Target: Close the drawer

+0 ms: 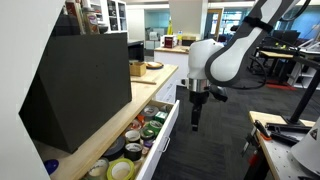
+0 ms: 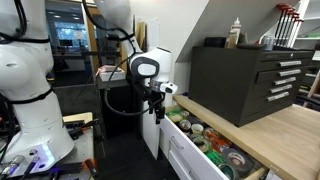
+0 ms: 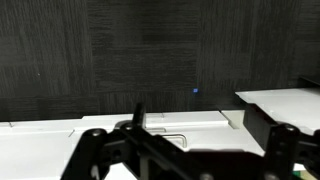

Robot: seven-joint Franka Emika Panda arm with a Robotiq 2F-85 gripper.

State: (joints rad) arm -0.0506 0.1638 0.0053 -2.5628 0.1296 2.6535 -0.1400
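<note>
The white drawer (image 1: 168,128) of the cabinet stands pulled far out and holds several rolls of tape and small items; it also shows in an exterior view (image 2: 188,152). In the wrist view its white front (image 3: 190,128) with a metal handle (image 3: 165,138) lies just below the camera. My gripper (image 1: 195,118) hangs fingers-down in front of the drawer front, close to it but not clearly touching. It also shows in an exterior view (image 2: 157,110) and as dark linkages in the wrist view (image 3: 180,165). Its fingers are wide open and hold nothing.
A large black tool chest (image 1: 75,85) (image 2: 245,75) stands on the wooden countertop (image 1: 105,135) above the drawer. My white base (image 2: 30,100) stands on a worktable nearby. Desks and chairs (image 1: 290,60) stand behind. Dark carpet (image 1: 225,140) lies in front of the cabinet.
</note>
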